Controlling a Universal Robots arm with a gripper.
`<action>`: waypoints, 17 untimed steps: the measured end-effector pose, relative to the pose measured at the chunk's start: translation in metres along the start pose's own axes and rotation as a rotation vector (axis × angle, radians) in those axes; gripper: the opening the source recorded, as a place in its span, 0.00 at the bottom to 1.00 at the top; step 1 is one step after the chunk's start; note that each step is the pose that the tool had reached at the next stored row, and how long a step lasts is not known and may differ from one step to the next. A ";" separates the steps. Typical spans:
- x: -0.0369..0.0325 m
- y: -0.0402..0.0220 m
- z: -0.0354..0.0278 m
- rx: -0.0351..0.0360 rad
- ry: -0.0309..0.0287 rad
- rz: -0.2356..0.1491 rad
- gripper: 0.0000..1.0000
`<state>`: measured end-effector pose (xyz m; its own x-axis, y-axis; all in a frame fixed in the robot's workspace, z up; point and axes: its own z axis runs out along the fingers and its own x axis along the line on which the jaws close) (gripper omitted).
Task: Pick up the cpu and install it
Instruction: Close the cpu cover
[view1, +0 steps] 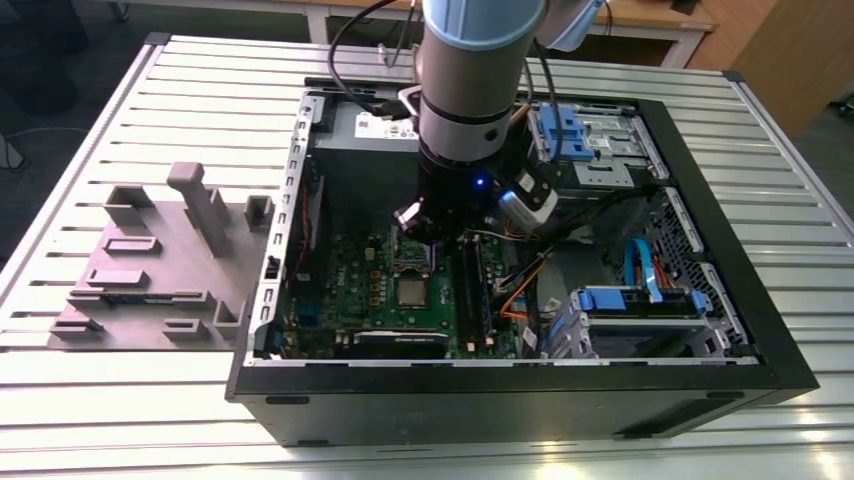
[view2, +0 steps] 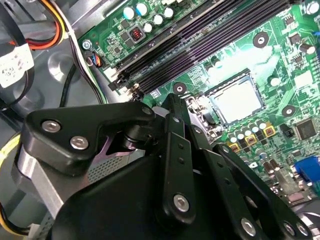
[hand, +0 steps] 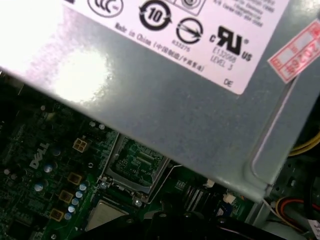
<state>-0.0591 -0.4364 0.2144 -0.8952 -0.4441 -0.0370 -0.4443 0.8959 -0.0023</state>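
Silver metal slats make up the surface (view1: 160, 100) under my rig. On it sits the big black computer case (view1: 534, 400), lying open. My robot arm (view1: 467, 80) reaches down into the case from above. Inside is the green motherboard (view1: 350, 300).

The claw (view1: 430, 238) hangs low over the board, just beside the socket. The claw is shut, and it has hold of nothing.

The metal socket frame (hand: 134, 162) looks tipped up in the first wrist view, like a little open lid. Right next to it lies the cpu (view2: 236, 102). It is a small flat square, shiny and silver-grey on top, and the light bounces off it. In the second wrist view it sits flat inside the dark square of the socket, near the long black memory slots (view2: 210, 40).

I think the cpu is already laid in its place, so the picking up part looks done. The frame is not yet shut over it. Any move from here calls for going slow and straight, I think. A bump could knock the chip crooked in its seat.
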 end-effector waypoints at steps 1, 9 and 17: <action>0.0000 0.0000 0.0000 -0.0005 0.0002 -0.010 0.10; 0.0000 -0.0001 0.0005 -0.0217 -0.0096 -0.042 0.10; 0.0014 -0.0006 0.0025 -0.0780 -0.0389 -0.040 0.10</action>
<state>-0.0599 -0.4375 0.2119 -0.8755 -0.4770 -0.0772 -0.4821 0.8731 0.0732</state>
